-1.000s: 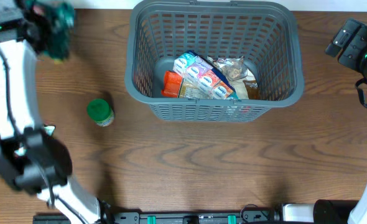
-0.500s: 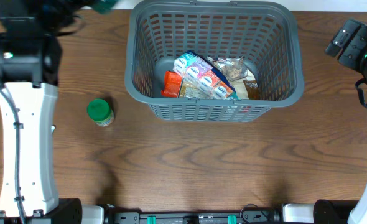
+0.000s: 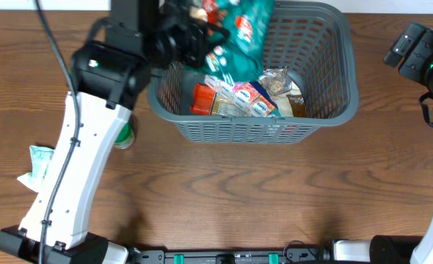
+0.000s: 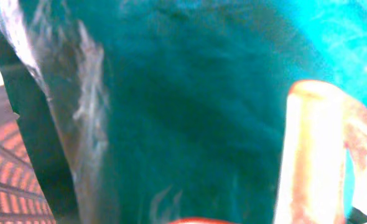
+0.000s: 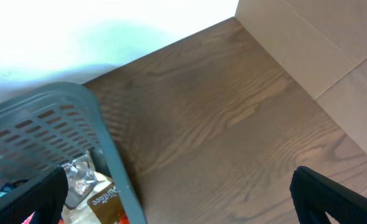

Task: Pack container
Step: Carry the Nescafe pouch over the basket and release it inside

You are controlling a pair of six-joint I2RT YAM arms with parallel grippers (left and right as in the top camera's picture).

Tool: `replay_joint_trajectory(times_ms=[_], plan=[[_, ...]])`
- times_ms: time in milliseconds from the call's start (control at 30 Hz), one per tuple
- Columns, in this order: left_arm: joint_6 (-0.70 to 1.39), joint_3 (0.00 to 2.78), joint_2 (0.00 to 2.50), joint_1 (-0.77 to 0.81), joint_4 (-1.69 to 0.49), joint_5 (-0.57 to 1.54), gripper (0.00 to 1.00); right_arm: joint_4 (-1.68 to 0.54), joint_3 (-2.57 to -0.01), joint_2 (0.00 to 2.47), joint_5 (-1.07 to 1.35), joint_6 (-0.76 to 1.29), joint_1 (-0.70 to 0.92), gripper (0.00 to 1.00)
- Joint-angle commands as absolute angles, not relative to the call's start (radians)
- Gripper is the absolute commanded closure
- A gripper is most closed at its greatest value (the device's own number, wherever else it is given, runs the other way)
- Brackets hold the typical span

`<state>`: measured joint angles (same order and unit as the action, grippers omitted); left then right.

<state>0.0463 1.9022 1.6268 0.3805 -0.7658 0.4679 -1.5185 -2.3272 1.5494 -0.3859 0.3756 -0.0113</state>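
At the far middle of the desk stands the container, a dark grey basket with slotted sides. On its floor several packets lie close together: an orange one at the left, pastel packets with blue marks in the middle, a crinkled silver packet and a brown one at the right.

Above the far left part of the container hangs a teal bag with a red and white logo, and it covers a piece of the far rim. The left jaws are closed on this bag. The left wrist view is filled almost fully with its teal film, very near and blurred.

The left arm reaches from the near left edge of the desk up to that corner. Just beside the container's left wall, a green-lidded jar shows, half hidden under this arm. More to the left, a pale green packet lies on the wood, close to the arm.

The right arm is at the far right of the desk, apart from the container. The right jaws stand wide open and hold nothing. The right wrist view shows their two dark tips at its lower corners, with a corner of the container at the left and the wood of the desk between them.
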Motion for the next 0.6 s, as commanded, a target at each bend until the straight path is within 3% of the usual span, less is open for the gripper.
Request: replay_joint_trajectory(times_ms=[0, 200, 567], plan=[[-0.004, 1.936, 1.639, 0.406, -0.78, 0.408, 0.94, -1.519, -2.329, 1.551, -0.399, 0.389, -0.019, 0.01], [0.054, 1.936, 1.701, 0.438, -0.86, 0.203, 0.94, -1.519, -2.329, 1.551, -0.399, 0.389, -0.019, 0.01], [0.139, 1.935, 1.817, 0.438, -0.918, 0.173, 0.94, -1.519, -2.329, 1.551, -0.399, 0.389, -0.019, 0.01]])
